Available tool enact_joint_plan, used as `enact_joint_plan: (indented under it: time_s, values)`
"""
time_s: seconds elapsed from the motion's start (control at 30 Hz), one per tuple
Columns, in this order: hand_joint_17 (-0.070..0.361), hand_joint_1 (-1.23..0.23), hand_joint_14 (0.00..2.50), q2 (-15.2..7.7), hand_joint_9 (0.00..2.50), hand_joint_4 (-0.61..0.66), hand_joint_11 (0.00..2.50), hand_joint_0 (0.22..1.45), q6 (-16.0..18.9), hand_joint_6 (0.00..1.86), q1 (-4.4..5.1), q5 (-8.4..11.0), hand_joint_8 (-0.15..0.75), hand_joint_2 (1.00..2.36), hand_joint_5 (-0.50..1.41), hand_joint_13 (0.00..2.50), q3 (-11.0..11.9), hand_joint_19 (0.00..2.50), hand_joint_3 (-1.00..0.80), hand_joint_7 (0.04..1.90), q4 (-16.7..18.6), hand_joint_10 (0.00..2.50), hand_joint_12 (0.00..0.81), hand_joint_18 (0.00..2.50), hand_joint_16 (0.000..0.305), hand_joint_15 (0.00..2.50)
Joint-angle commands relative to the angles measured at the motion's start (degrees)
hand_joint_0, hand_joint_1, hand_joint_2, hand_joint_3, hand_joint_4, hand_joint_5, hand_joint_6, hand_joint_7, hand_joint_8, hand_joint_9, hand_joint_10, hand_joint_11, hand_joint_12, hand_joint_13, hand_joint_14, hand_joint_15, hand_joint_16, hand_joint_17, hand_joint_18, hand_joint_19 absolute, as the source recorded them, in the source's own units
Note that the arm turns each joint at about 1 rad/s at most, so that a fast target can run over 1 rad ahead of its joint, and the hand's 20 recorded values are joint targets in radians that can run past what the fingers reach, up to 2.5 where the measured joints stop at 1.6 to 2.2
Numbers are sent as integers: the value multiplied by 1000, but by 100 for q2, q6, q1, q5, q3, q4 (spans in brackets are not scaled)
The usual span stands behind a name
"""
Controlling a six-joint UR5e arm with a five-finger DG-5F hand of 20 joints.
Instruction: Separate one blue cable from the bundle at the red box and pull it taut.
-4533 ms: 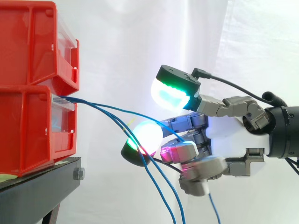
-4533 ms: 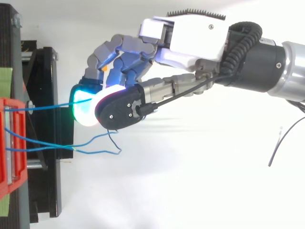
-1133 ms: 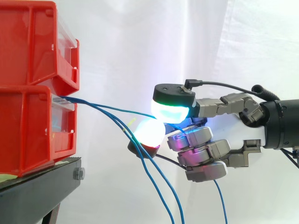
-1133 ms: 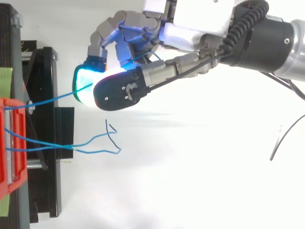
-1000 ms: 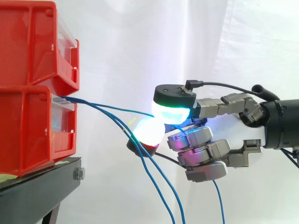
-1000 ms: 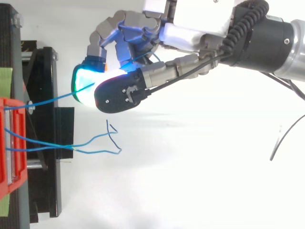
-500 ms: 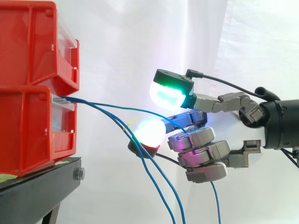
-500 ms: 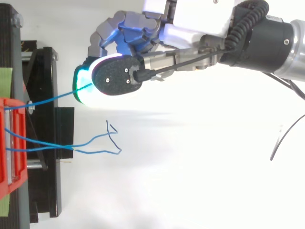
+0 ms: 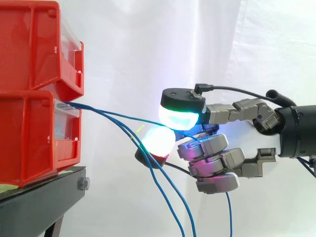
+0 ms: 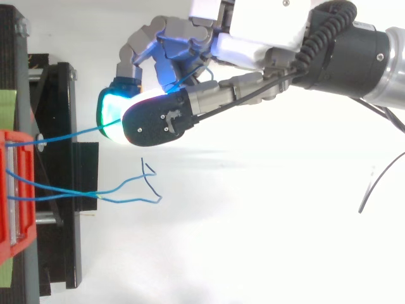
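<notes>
The hand (image 9: 247, 143) is reaching in from the right and pinching one blue cable (image 10: 69, 134) between two glowing fingers (image 9: 178, 118). The green-cyan pad is pressing down over the white-red one, and the remaining fingers are curling in beneath the palm. The pinched cable is running almost straight from the lower red box (image 9: 29, 133) to the pads. Two loose blue cables (image 10: 126, 202) are drooping from the same box, lying apart from the hand in the top view.

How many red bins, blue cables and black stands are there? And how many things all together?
red bins: 2
blue cables: 3
black stand: 1
Total: 6
</notes>
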Motion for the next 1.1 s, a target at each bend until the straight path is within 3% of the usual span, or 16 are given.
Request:
enact_joint_plan:
  time_s: [0.0,0.5,0.7,1.07]
  values:
    - [96,-778,2500,-1,458,54,1075,675,5,967,0,0,260,1014,-198,763,0,1656,-195,766,0,2500,328,1042,42,1173]
    - [93,-778,2500,-1,483,-81,1041,694,31,972,44,0,237,1017,-194,762,0,1667,-174,837,-229,2500,319,1041,41,1173]
    - [92,-759,2500,-1,487,-107,1067,693,189,972,44,9,232,1017,-189,752,0,1631,-166,859,-237,2500,315,1019,41,1195]
    - [92,-751,2500,-1,498,-119,1064,682,664,966,44,-246,228,1016,-179,742,0,1640,-140,904,-229,2500,312,982,41,1157]
